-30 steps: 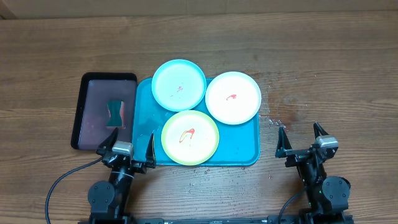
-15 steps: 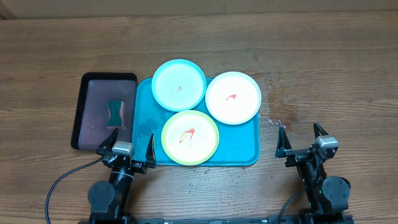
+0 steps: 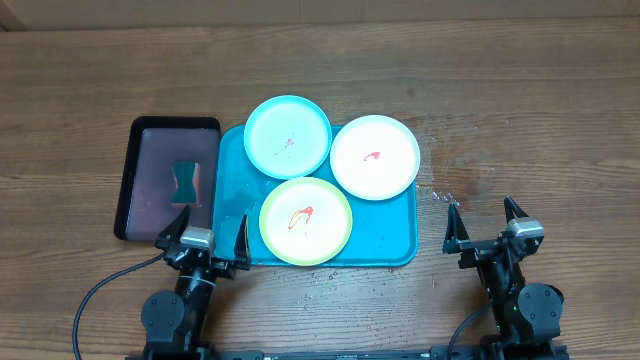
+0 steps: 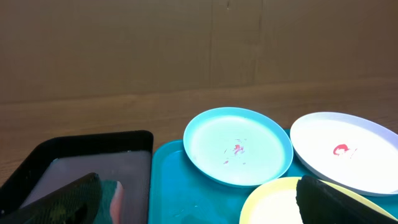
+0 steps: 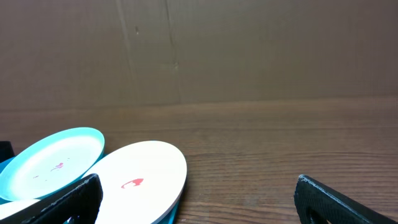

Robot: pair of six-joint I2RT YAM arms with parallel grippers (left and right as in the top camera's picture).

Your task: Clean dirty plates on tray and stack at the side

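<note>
The turquoise tray (image 3: 232,200) carries three plates, each with a red smear: light blue (image 3: 288,136) at the back, white (image 3: 375,157) hanging over the right rim, and yellow-green (image 3: 306,220) in front. My left gripper (image 3: 205,230) stands open at the tray's front left corner, holding nothing. In the left wrist view, that gripper (image 4: 202,208) looks over the light blue plate (image 4: 238,146), the white plate (image 4: 345,152) and the yellow-green plate (image 4: 273,202). My right gripper (image 3: 482,215) stands open over bare wood, right of the tray. In the right wrist view, the right gripper (image 5: 199,205) faces bare wood and the far wall, with the white plate (image 5: 137,177) off to the left.
A black-rimmed dark tray (image 3: 175,121) lies left of the turquoise one, with a green and pink sponge (image 3: 185,182) in it. Wooden tabletop (image 3: 520,120) stretches to the right and behind. A brown cardboard wall (image 4: 124,43) closes the far side.
</note>
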